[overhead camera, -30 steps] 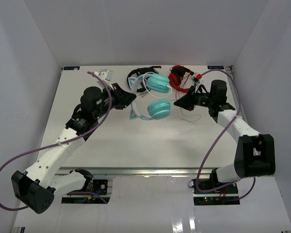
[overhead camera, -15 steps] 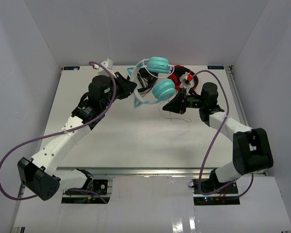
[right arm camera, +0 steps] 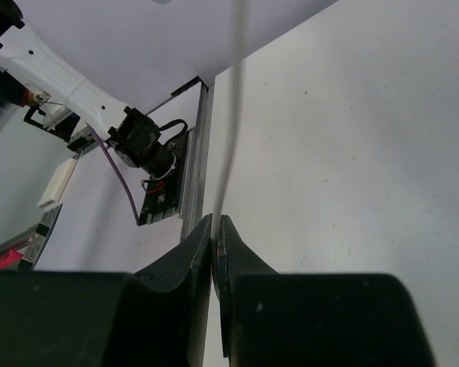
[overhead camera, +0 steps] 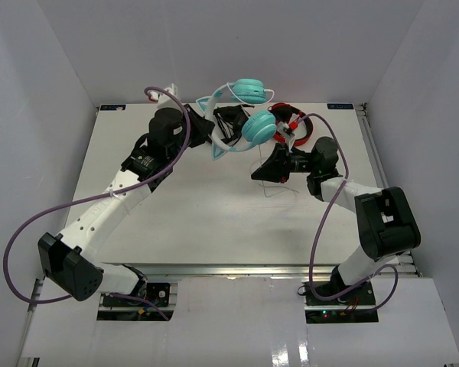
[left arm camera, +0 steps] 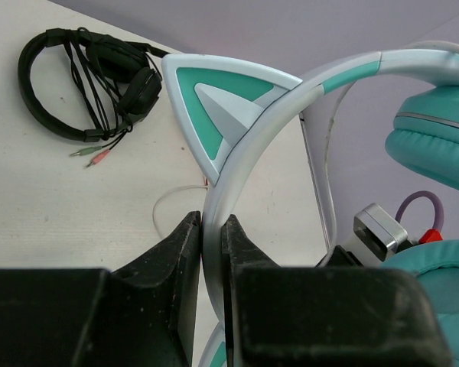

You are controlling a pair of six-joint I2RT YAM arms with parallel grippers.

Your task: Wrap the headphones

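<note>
left tool (left arm camera: 213, 237) clamped on stiff headband (left arm camera: 291, 99), headphones (overhead camera: 258, 127) lifted off the bench (overhead camera: 176, 206) just ahead of it; right tool (right arm camera: 216, 229) pinching the cable (right arm camera: 234, 107), which looks thin, limp and slippery, so grip near the earcup with light tension.

White arms (overhead camera: 99, 218), black tools (left arm camera: 212, 222) (right arm camera: 215, 222), purple cables (overhead camera: 318, 233).

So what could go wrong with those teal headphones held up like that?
The right gripper pinches only the thin white cable; it could slip free or get yanked. The left gripper clamps just the headband, so the headphones might twist loose. The red headphones lie close and could snag.
</note>
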